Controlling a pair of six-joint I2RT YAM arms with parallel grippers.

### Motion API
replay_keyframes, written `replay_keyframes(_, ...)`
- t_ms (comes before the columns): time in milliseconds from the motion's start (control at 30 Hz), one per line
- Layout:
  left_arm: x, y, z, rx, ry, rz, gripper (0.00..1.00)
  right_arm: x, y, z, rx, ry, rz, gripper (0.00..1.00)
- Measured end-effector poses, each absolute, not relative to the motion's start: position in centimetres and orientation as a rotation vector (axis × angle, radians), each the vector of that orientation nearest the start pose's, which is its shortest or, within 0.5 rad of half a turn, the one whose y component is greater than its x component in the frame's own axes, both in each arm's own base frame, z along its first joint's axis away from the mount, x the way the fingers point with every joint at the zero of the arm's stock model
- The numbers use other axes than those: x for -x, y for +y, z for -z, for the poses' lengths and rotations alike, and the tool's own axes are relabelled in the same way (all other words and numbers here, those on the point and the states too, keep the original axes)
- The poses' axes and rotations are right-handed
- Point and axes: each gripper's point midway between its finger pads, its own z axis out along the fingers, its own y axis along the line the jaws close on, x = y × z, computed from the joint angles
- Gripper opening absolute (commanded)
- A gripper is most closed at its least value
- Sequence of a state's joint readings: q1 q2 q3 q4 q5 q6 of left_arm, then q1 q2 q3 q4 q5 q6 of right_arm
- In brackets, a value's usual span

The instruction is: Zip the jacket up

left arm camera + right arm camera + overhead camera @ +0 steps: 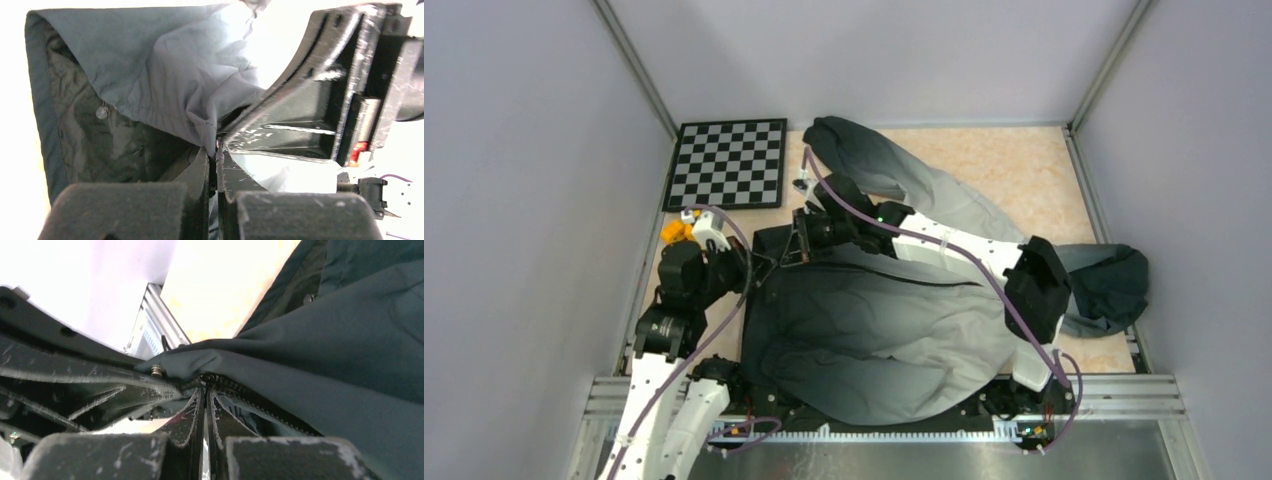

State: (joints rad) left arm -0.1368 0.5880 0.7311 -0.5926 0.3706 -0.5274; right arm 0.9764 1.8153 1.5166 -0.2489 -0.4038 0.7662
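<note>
The jacket (884, 330) lies spread on the table, its hem to the left, its dark hood (1114, 285) to the right and one sleeve (874, 160) running to the back. My left gripper (760, 268) is shut on the hem fabric (200, 125) beside the zipper's lower end. My right gripper (802, 240) is right next to it, shut at the end of the dark zipper (260, 407), whose teeth run off to the right. The pull itself is hidden between the fingertips (192, 412). The two grippers almost touch.
A black-and-white checkerboard (729, 162) lies at the back left. Grey walls close in the table (1024, 170) on three sides. A metal rail (884, 432) runs along the front edge. The right arm reaches across the jacket.
</note>
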Motion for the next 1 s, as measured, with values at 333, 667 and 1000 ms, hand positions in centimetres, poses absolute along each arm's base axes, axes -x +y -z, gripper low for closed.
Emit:
replay_keyframes(333,-20.2,-11.1,-23.7,0.122,1.975,0.791,0.00,-19.8,48.8,-21.8,0.582,2.408,-1.231,0.17)
replay_keyframes(667,-20.1,-11.2,-23.5,0.118,1.985,0.791,0.00,-19.8,48.0,-21.0,0.579,2.408,-1.240,0.28)
replay_keyframes(1000,-20.1,-11.2,-23.5,0.113,1.985,0.789,0.00,-20.3,47.4,-22.1,0.557,2.355,-1.278,0.12)
